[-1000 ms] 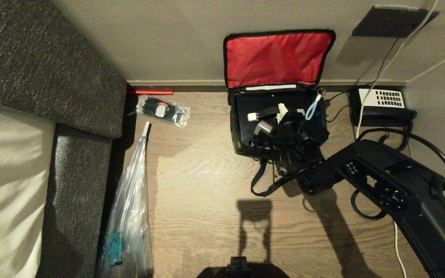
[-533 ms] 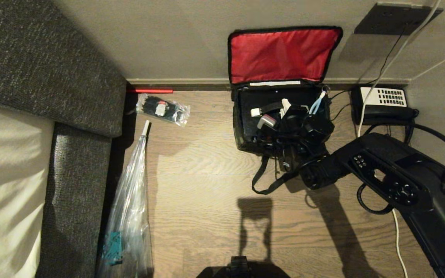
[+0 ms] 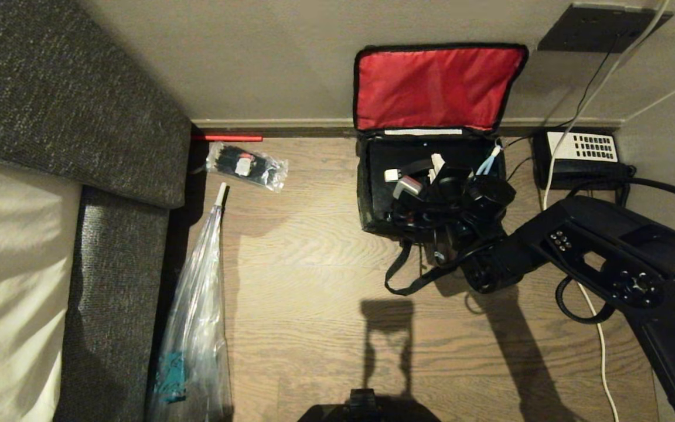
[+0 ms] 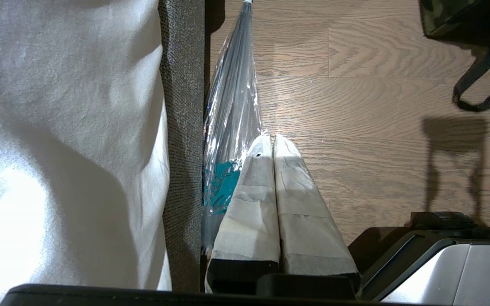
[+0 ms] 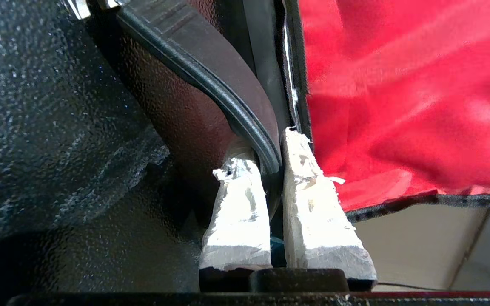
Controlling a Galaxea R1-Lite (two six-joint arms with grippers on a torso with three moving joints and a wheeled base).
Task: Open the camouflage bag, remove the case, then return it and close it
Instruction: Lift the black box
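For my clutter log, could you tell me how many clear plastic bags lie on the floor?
2: a small bag by the skirting near the sofa, and a long bag along the sofa's side. Others may be hidden.

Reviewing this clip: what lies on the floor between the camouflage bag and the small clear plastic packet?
Nothing: in the head view, the wood floor between the camouflage bag and the small plastic packet is bare.
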